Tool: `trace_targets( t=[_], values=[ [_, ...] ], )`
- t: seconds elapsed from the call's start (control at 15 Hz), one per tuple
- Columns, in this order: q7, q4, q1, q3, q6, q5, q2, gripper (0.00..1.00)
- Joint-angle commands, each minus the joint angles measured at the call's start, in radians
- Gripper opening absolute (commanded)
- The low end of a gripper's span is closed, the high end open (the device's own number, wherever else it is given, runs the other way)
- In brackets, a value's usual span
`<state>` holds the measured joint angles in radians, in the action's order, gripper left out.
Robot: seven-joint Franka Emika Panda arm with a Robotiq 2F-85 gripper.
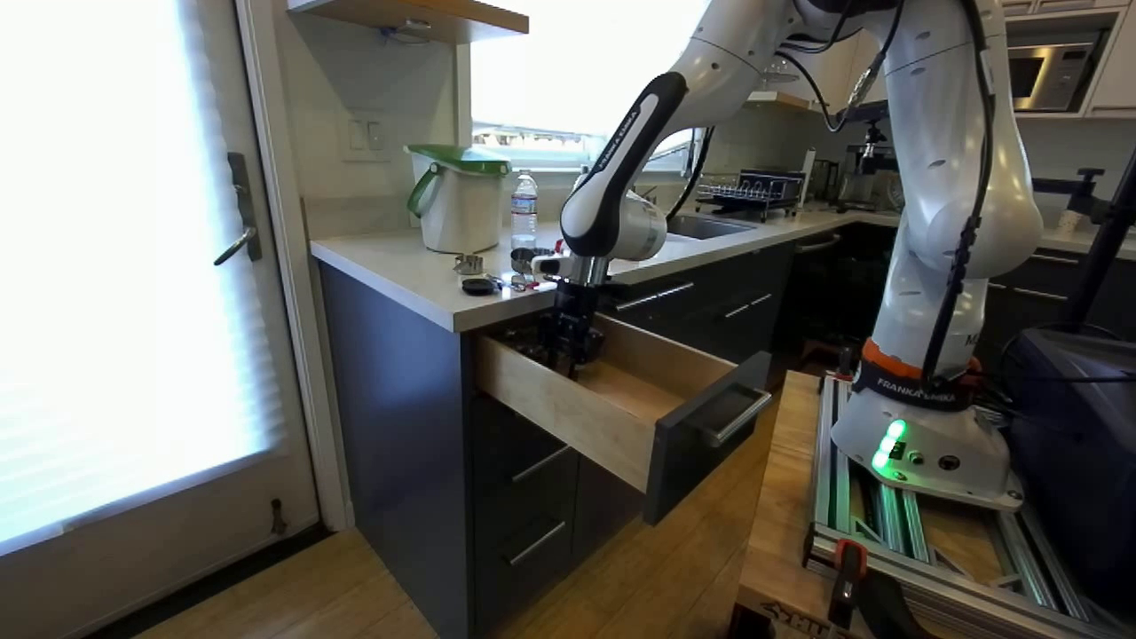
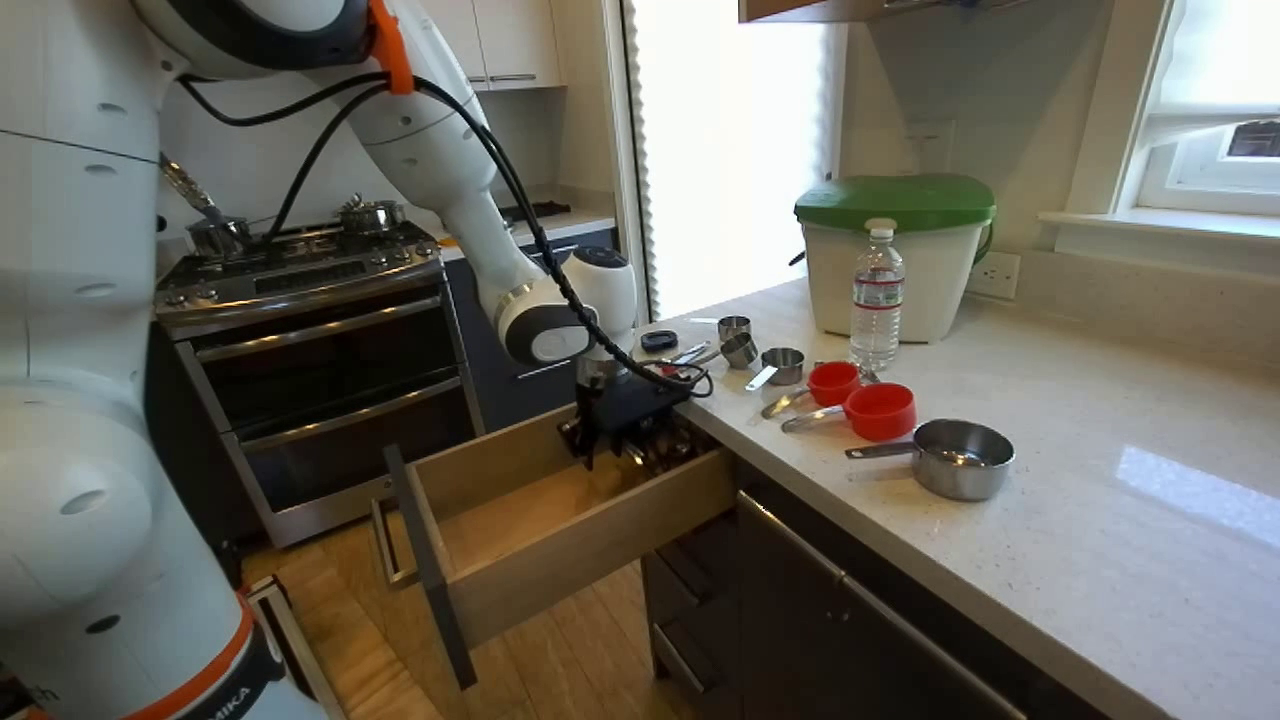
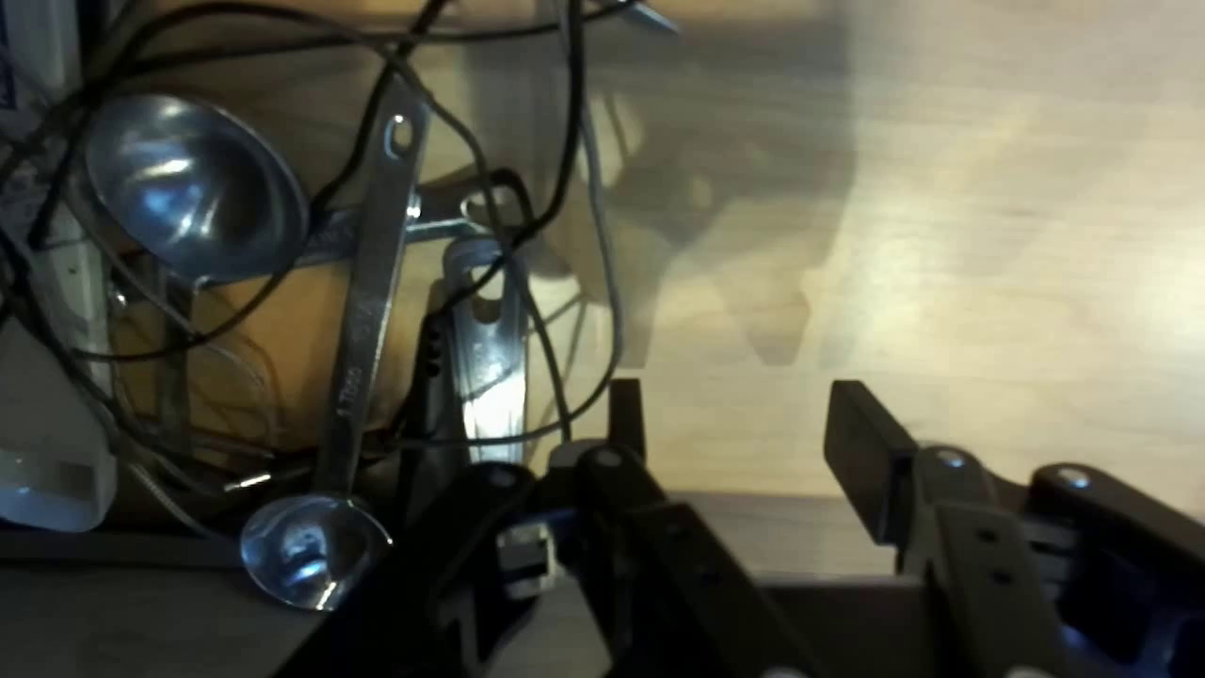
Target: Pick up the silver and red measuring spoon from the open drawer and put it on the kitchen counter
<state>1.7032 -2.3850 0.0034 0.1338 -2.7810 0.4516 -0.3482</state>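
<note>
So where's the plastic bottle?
In an exterior view, the plastic bottle stands on the kitchen counter, just right of the white bucket with the green lid.

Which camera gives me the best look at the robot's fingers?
The wrist view: both fingers show close up there, with an open gap between them. In both exterior views they are small and dark, pointing down at the open drawer, so the gap is hard to make out.
</note>
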Motion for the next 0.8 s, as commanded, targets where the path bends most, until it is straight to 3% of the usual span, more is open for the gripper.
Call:
trace_targets(
  t=[0.0, 0.33, 0.6, 0.73],
  values=[
    [-0.073, 0.013, -0.041, 0.038, -0.125, -0.07, -0.054, 0.58],
    [-0.262, -0.005, -0.031, 0.021, -0.293, -0.241, -0.093, 0.61],
    [-0.414, -0.009, -0.012, -0.024, -0.362, -0.409, -0.105, 0.5],
    [-0.476, -0.006, 0.004, -0.047, -0.365, -0.483, -0.104, 0.51]
  ],
)
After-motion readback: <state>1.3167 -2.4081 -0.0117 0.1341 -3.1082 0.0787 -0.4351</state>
